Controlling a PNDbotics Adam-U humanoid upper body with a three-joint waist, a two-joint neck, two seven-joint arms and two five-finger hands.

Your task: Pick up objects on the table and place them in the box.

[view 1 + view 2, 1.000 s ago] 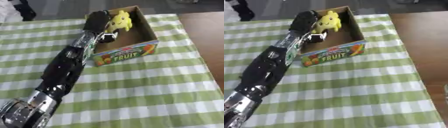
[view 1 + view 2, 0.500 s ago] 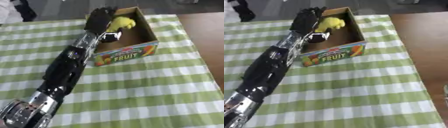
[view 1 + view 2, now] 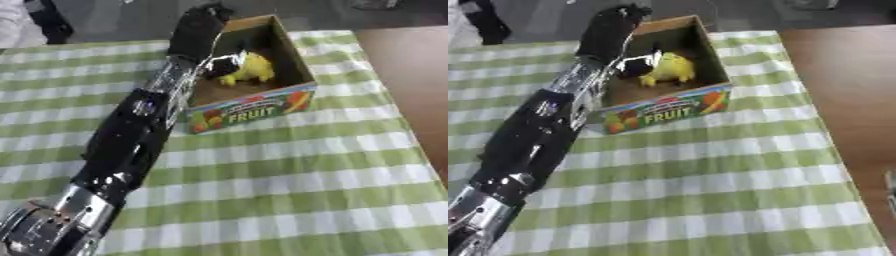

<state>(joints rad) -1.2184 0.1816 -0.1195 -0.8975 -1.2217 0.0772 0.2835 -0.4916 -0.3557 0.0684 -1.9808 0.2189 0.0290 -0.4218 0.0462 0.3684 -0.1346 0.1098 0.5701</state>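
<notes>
A cardboard box with a printed FRUIT front (image 3: pixel 254 111) stands on the green-and-white checked cloth at the back. A yellow soft toy (image 3: pixel 249 70) lies inside it, on the box floor. My left arm runs from the lower left corner up to the box. My left hand (image 3: pixel 199 27) hovers over the box's far left wall, above and left of the toy, with fingers straight and nothing in them. The hand's black thumb sits just beside the toy. My right hand shows in neither view.
The checked cloth (image 3: pixel 289 180) covers the table in front of the box. Bare brown tabletop (image 3: pixel 411 75) lies to the right of the cloth. A small grey shape (image 3: pixel 891 182) pokes in at the right edge. Dark legs (image 3: pixel 48 22) stand at the far left.
My left hand let go of the yellow toy and drew back up. The toy dropped from the hand and now lies in the box.
</notes>
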